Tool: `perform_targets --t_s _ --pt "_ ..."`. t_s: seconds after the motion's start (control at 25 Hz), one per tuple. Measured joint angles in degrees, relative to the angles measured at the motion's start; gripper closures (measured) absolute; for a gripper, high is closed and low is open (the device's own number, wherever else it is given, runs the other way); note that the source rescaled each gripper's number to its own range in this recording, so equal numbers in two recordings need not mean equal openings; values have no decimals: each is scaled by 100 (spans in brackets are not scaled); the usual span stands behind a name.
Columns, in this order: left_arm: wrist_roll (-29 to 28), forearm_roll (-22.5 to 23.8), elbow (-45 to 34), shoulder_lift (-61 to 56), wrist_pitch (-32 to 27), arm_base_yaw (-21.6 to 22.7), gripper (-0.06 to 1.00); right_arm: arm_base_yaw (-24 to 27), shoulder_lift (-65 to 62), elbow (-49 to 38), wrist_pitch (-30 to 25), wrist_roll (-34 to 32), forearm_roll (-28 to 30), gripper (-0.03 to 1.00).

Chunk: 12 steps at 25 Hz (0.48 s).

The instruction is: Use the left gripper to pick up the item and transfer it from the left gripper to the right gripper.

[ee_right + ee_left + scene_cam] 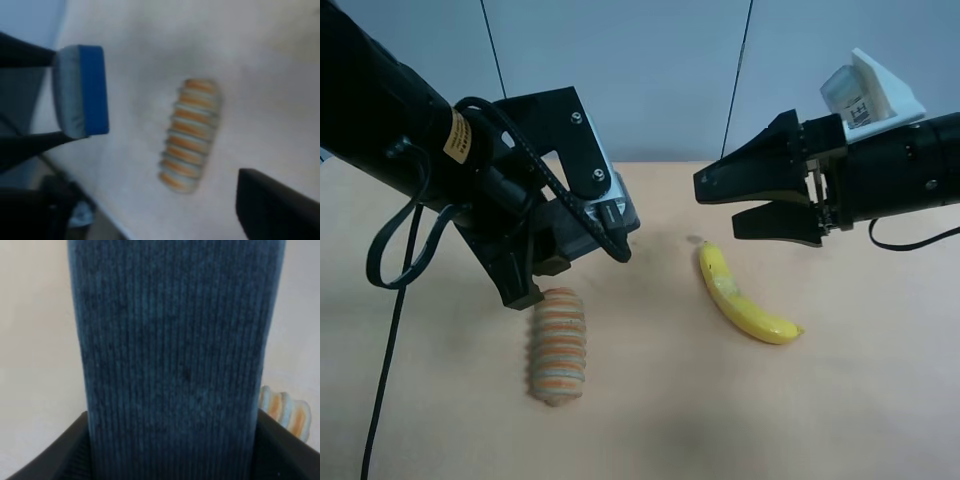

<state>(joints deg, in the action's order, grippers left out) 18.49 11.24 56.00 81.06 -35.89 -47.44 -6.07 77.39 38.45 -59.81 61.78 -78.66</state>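
Ribbed blue item (175, 360) close before us, gripped lengthwise in our left hand (59, 97), end pointing at our spread, empty right hand (717, 205)

The table (660, 430) beneath me was a smooth, matte, pale peach-tan top. Two things lay flat on it, well apart. An orange-striped ridged roll (557, 345) sat toward the exterior high view's left, its length running toward the camera. A curved yellow banana (745, 297) lay slanted to the roll's right.

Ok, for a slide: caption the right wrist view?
Left gripper grips the blue-sided eraser; an orange-striped ridged roll lies on the table.
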Motion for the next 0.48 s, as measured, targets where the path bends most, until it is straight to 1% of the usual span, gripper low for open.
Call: perform_targets --t_s 0.12,0.32,0.44,0.48 --pt "12 5 0 -20 0 0 94 -7 312 13 -224 279 -258 -3" --pt "159 -12 0 -20 0 0 94 -43 530 294 -378 361 -291 -3" --pt "449 -222 0 -20 0 0 94 -240 688 670 -372 361 -265 -3" --pt "528 -320 0 -20 0 0 94 -382 791 805 -366 341 -239 -3"
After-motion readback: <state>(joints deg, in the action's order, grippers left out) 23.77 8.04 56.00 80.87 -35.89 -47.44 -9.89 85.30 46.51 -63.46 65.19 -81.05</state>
